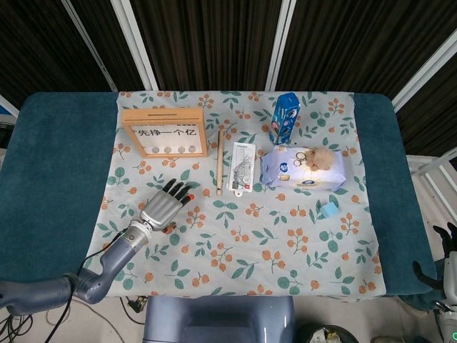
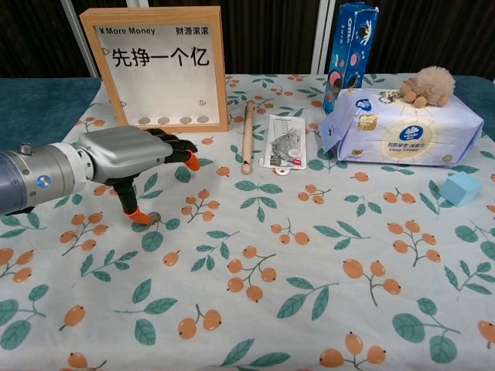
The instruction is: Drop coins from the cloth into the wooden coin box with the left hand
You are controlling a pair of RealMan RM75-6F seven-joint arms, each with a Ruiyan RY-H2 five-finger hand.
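Step in hand: the pick-up, as I judged it; the robot's left hand [image 2: 128, 158] hovered low over the floral-printed cloth [image 2: 309, 294], in front of the wooden-framed coin box with a clear pane and Chinese lettering [image 2: 158, 69].
Fingers: the long ones reached forward towards the box, close together, while the orange-tipped thumb [image 2: 133, 212] pointed down to the cloth. They did not look to be pinching anything yet.
Coin: a small round metal coin [image 2: 154, 219] lay flat on the cloth, touching or just beside the thumb tip; from where I stood I could not tell which.
Coin box: it stood upright at the far left of the cloth, with a row of coins already resting along the bottom behind the pane; the head view showed a slot in its top edge [image 1: 163, 111].
Right hand: its dark fingers [image 1: 444, 236] hung off the right edge of the teal tabletop [image 1: 50, 179]; whether spread or curled, I could not tell.
Next move: a finger would need to close against the thumb to trap the coin, then lift it to the top slot.
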